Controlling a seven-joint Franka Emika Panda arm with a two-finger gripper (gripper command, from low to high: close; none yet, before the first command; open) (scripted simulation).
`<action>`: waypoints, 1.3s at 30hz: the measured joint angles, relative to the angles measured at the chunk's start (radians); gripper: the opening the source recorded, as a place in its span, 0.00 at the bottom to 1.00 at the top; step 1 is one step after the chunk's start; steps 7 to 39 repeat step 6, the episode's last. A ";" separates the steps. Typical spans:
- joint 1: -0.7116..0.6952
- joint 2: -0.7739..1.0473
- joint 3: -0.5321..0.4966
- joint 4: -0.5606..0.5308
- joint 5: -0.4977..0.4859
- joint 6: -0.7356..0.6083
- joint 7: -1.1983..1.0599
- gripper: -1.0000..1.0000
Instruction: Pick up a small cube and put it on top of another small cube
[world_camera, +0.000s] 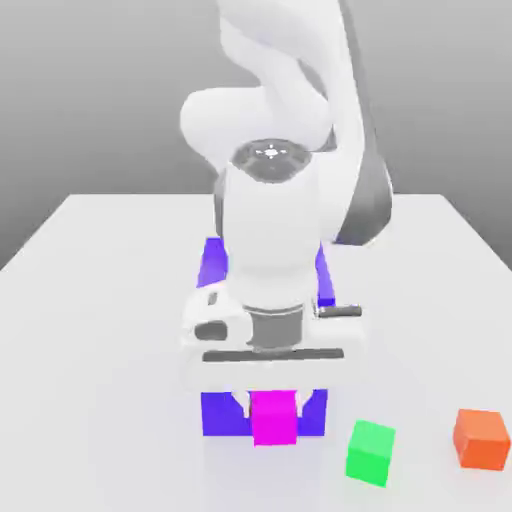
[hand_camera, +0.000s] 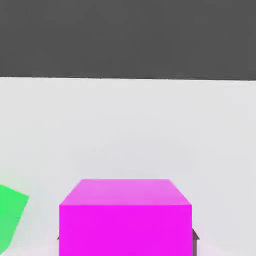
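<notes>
The pink cube (world_camera: 274, 417) is sitting between the gripper (world_camera: 273, 404) fingers, which are clamped shut on its two sides; it is a plain, matte, flat-shaded block with sharp edges. In the exterior view it is hanging in front of a blue block (world_camera: 216, 412), a larger dark-blue box shape whose faces are showing on either side of the fingers and behind the white arm (world_camera: 270, 230). Whether the pink cube is touching the table (world_camera: 100, 340) cannot be told. The hand view is showing the cube's top face and front face (hand_camera: 125, 220) close up. A green cube (world_camera: 371, 452) is lying near the fingers on the exterior view's right, and an orange cube (world_camera: 482, 437) is lying farther out the same way. Both are smooth and unmarked. The table is a pale, featureless white slab.
</notes>
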 joint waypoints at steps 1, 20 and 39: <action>0.030 0.033 0.017 0.003 -0.028 0.030 0.004 0.00; 0.067 0.122 0.017 0.009 -0.077 0.111 0.025 1.00; 0.067 0.122 0.017 0.009 -0.077 0.111 0.025 1.00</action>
